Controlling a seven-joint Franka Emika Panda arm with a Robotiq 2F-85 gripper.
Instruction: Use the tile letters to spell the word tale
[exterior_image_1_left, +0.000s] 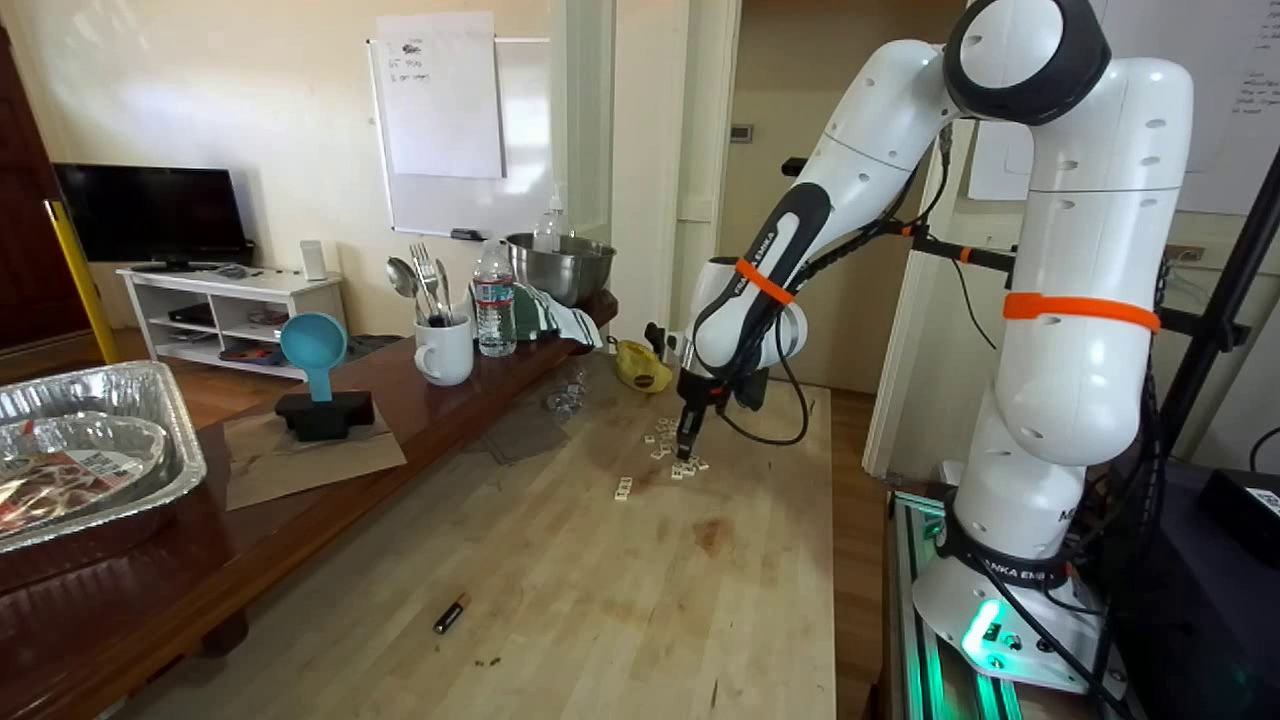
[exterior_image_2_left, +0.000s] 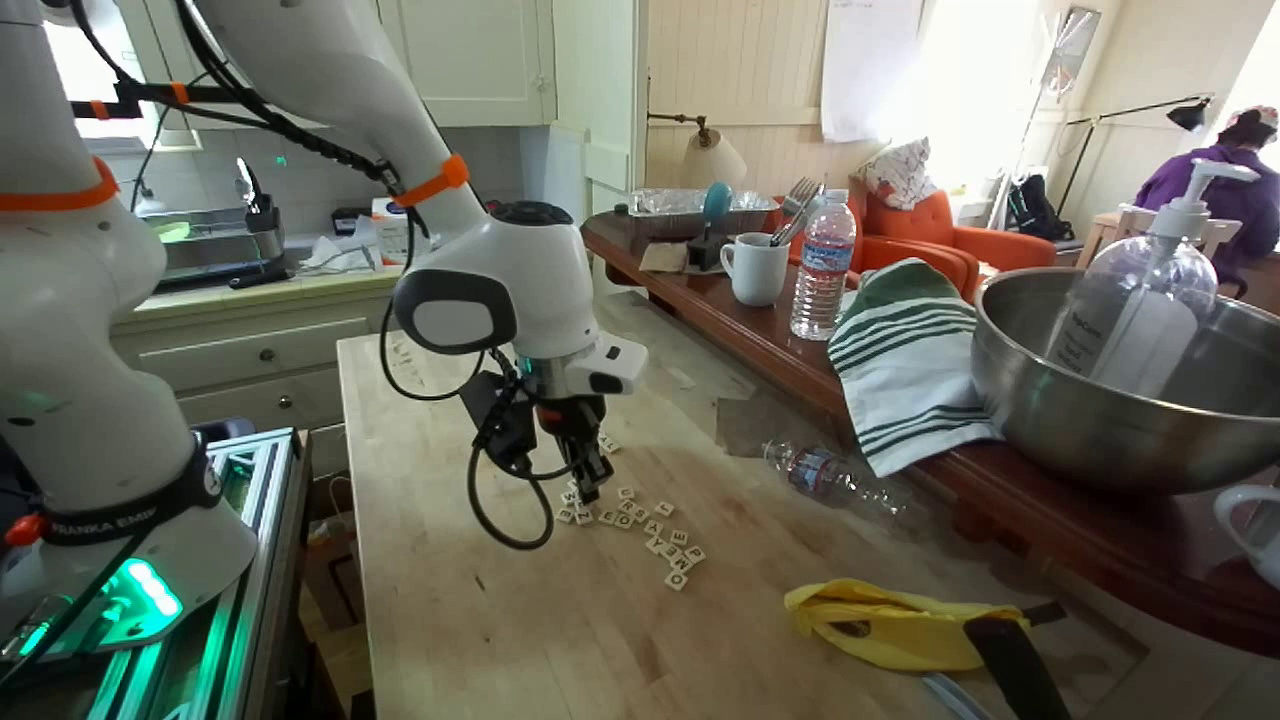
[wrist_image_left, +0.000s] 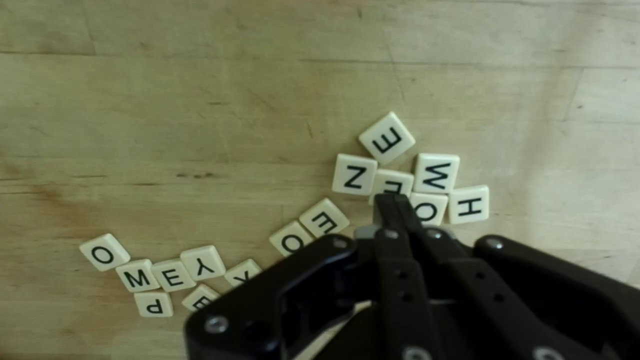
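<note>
Left of the pincer (exterior_image_1_left: 684, 455) in an exterior view, a short row of tiles (exterior_image_1_left: 623, 489) lies on the counter (exterior_image_1_left: 560, 590), apart from the loose tiles (exterior_image_1_left: 662, 437); its letters are too small to read, though I take it for the start of the word. In the wrist view, well left of the pincer, a far-left O tile (wrist_image_left: 104, 252), an M tile (wrist_image_left: 137, 275), a P tile (wrist_image_left: 153, 304), a left E tile (wrist_image_left: 173, 275) and a Y tile (wrist_image_left: 202, 262) huddle together. Just left of the pincer, a middle O tile (wrist_image_left: 291, 237) and a middle E tile (wrist_image_left: 324, 218) touch. Above its tips come an N tile (wrist_image_left: 355, 174), a topmost E tile (wrist_image_left: 387, 137) and a partly covered tile (wrist_image_left: 392, 181); to its right, a right O tile (wrist_image_left: 428, 209), a W tile (wrist_image_left: 437, 173) and an H tile (wrist_image_left: 469, 204). The pincer's fingers (wrist_image_left: 385, 215) are pressed together, with no tile visible between them.

Fetching the next letter seems the step in hand, probably the E. The next move likely calls for parting the fingers, turning them to match the topmost E tile, and gripping it without nudging the N tile.
</note>
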